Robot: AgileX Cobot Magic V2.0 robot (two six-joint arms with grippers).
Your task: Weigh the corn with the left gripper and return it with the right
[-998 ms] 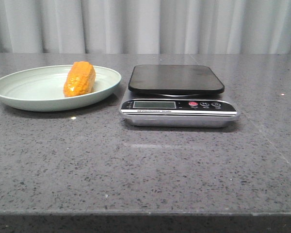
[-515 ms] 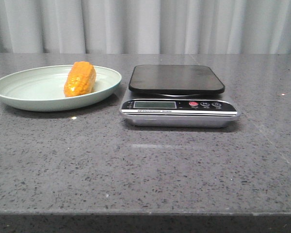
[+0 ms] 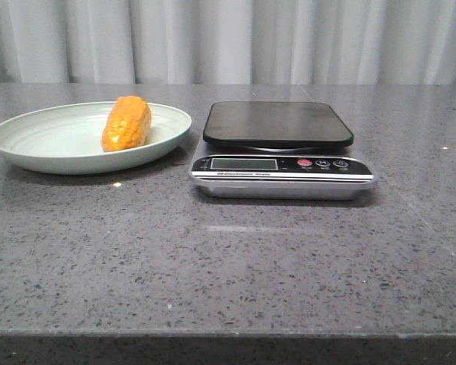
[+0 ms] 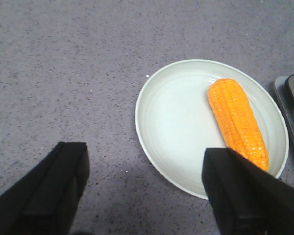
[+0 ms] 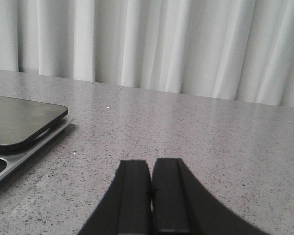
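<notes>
While the corn [image 4: 237,122] lies untouched on the plate [image 4: 171,132], slightly shifted framing is noted; the left end effector [image 4: 152,191], fingers apart, is held above it, the right end effector [image 5: 151,196] together.

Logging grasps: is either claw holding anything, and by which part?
Nothing is held. The left claw is open above the plate; the right claw is shut, empty.
</notes>
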